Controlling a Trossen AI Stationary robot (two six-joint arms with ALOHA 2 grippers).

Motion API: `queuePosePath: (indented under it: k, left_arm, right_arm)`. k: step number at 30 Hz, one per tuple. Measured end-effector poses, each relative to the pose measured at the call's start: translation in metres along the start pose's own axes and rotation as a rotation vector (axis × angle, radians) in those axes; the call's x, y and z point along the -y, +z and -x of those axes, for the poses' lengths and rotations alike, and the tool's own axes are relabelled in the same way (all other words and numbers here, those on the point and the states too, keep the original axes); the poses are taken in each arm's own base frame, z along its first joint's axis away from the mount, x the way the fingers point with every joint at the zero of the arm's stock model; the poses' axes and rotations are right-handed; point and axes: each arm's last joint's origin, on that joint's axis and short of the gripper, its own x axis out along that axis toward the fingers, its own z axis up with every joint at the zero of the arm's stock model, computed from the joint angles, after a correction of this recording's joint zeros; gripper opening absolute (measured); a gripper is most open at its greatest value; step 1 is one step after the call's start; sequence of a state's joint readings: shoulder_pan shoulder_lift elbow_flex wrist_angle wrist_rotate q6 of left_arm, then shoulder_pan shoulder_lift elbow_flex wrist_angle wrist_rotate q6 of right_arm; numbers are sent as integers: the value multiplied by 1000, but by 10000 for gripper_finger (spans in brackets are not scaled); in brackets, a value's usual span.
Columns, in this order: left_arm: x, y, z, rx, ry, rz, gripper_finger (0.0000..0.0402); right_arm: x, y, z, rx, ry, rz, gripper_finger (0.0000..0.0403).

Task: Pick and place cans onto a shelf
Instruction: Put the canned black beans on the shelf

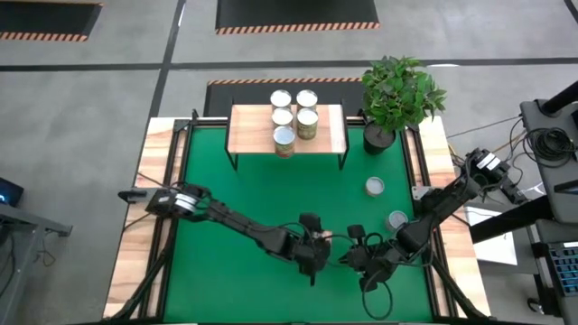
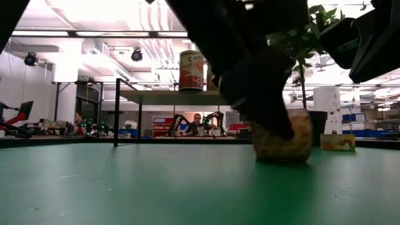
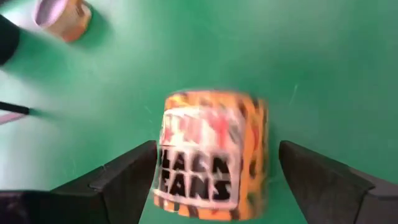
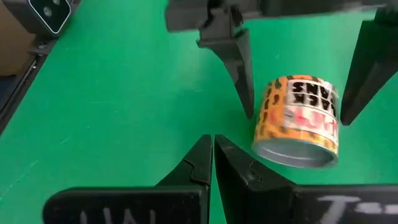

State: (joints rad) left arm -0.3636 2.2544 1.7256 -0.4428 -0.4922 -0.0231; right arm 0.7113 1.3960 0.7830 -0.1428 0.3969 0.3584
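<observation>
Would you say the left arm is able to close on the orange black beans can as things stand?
Probably yes. The left gripper is open with the black beans can lying on its side between its fingers, and nothing sits in the gaps. The right gripper is shut and waits close by, but off to the side of the can.

Potted plant (image 1: 400, 93), leafy green, in a black pot (image 1: 378, 137) at the far right corner of the green table mat (image 1: 244, 194). Light wood borders (image 1: 153, 176) flank the mat. Black floor mats with striped edges (image 1: 296, 15) lie beyond the table. A person (image 2: 197, 124) sits in the room behind.
</observation>
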Motion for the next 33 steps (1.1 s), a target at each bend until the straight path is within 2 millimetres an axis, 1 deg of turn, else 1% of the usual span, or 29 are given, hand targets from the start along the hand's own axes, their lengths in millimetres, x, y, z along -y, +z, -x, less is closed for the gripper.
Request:
queuePosePath:
  k: [6, 9, 14, 16, 19, 22, 24, 28, 33]
  left_arm:
    - [-4, -7, -17, -33, 12, -4, 319]
    - [-4, -12, -25, -51, 17, -11, 310]
    - [-6, -12, -23, -49, 131, -16, 277]
    - [-7, -9, -18, -37, 164, -5, 273]
    - [-8, -6, -8, 1, 221, 26, 275]
    - [-8, -13, 3, 9, 299, 15, 290]
    - [-11, -18, 13, 26, 326, 20, 292]
    - [-29, -29, 48, 108, 359, 82, 282]
    - [-57, -58, 96, 281, 420, 217, 286]
  right_arm:
    - [1, 0, 0, 7, -18, 2, 9]
    - [1, 0, 0, 6, -23, 3, 9]
    - [1, -1, 0, 6, -28, 10, 9]
    - [2, 0, 0, 15, -51, 17, 9]
    - [3, -1, 0, 21, -77, 31, 9]
    - [3, -1, 0, 29, -101, 41, 9]
    - [4, -1, 0, 31, -108, 49, 9]
    - [4, -1, 0, 39, -125, 67, 9]
    - [5, 2, 0, 71, -147, 78, 9]
